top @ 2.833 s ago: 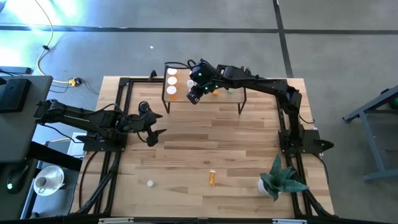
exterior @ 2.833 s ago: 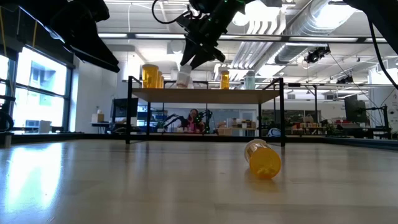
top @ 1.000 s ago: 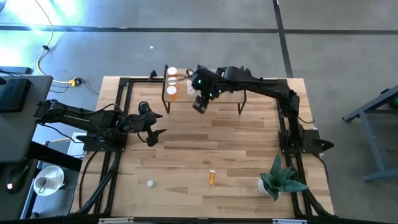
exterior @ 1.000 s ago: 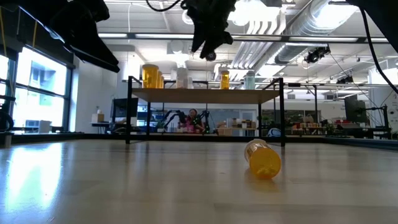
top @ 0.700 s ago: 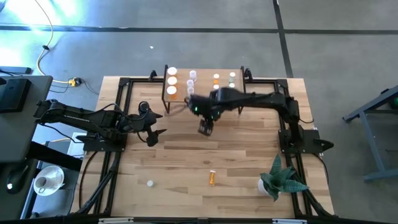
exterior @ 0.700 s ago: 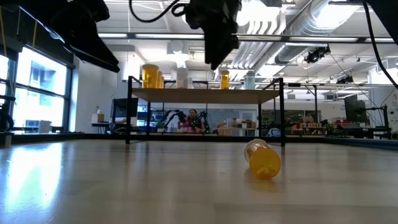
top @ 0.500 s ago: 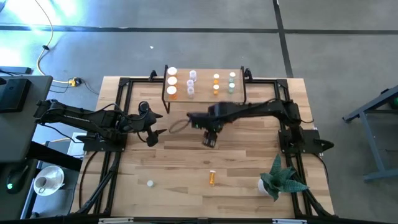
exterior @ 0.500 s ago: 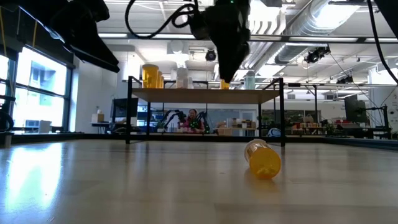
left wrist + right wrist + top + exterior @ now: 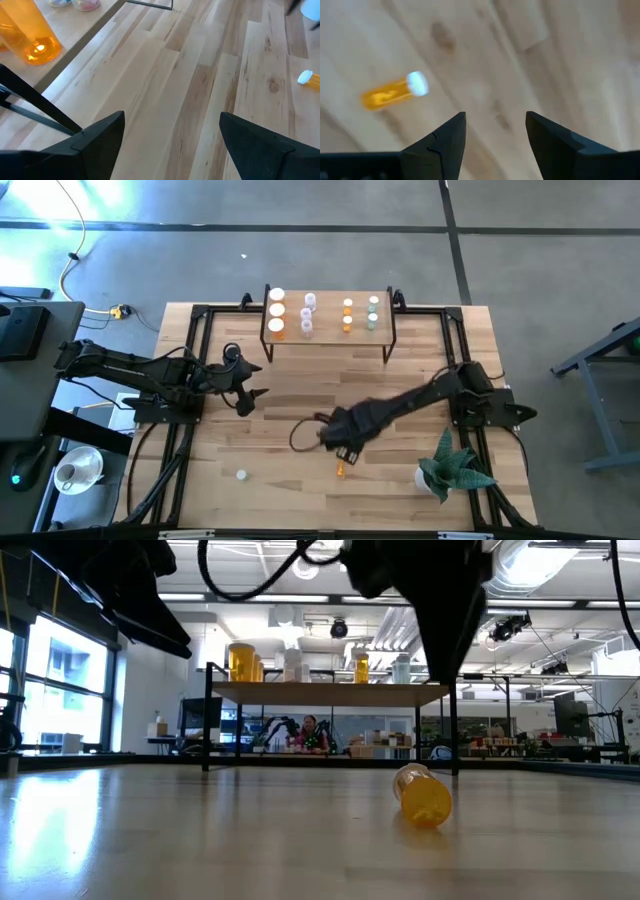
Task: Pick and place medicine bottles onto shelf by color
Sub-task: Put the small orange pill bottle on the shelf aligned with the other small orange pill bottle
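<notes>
- The shelf (image 9: 328, 340) stands at the far edge of the desk (image 9: 300, 395), midway across it.
- On the shelf stand the medicine bottles (image 9: 307, 315), in 4 short rows running front to back.
- In front of the shelf, toward the desk's near edge, 1 bottle (image 9: 340, 468) lies on its side.
- The right gripper (image 9: 346, 452) hangs just on the shelf side of that lying bottle, jaws apart with nothing between them.
- The left gripper (image 9: 255, 393) sits left of the shelf and nearer the front, jaws apart and empty.
- A plant (image 9: 450, 471) stands well right of the lying bottle.
- A small cap (image 9: 241, 475) lies well left of it.
</notes>
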Available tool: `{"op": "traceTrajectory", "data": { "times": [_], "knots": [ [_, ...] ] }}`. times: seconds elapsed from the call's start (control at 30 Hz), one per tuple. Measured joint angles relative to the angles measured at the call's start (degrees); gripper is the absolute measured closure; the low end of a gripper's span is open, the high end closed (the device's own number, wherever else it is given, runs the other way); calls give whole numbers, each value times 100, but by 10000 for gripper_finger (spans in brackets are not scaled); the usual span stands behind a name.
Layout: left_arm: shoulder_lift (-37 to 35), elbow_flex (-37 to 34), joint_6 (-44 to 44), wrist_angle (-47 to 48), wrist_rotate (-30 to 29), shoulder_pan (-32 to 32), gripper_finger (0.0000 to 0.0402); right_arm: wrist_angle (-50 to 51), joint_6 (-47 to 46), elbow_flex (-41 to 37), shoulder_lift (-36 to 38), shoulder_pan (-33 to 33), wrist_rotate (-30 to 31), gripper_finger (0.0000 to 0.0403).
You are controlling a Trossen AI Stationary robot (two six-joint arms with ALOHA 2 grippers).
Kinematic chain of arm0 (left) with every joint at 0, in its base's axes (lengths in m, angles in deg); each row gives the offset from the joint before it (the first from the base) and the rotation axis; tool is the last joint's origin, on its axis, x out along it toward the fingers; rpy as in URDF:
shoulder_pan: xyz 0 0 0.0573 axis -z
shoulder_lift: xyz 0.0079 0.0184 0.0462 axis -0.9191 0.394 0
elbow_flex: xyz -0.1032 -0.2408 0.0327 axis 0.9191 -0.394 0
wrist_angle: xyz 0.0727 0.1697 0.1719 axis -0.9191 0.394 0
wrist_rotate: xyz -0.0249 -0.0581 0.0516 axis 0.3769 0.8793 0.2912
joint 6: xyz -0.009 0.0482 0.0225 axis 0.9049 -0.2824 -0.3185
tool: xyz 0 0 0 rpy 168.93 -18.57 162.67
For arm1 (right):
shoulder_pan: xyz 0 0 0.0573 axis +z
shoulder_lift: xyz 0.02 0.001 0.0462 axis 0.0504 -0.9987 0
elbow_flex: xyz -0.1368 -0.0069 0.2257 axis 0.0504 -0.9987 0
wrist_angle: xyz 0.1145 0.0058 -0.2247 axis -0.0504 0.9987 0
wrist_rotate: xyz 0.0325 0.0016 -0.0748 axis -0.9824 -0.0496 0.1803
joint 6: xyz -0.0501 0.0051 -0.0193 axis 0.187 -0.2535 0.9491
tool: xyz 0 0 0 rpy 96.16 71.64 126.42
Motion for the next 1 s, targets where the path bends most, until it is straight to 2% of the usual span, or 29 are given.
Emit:
{"op": "traceTrajectory", "data": {
  "times": [0.17, 0.43, 0.73, 1.0],
  "knots": [
    [7, 0, 8, 0, 22, 0, 87, -376, -1186, 0, 0, 566, 405, 206],
    [7, 0, 137, -2, 28, 0, 87, -1653, -2723, 0, 0, 922, 444, 206],
    [7, 0, 86, -2, 28, 0, 87, -1909, -3690, 0, -80, 942, 872, 206],
    [5, 0, -49, -2, 24, 0, 87, -1917, -3786, -7, -560, 947, 592, 206]
  ]
}}
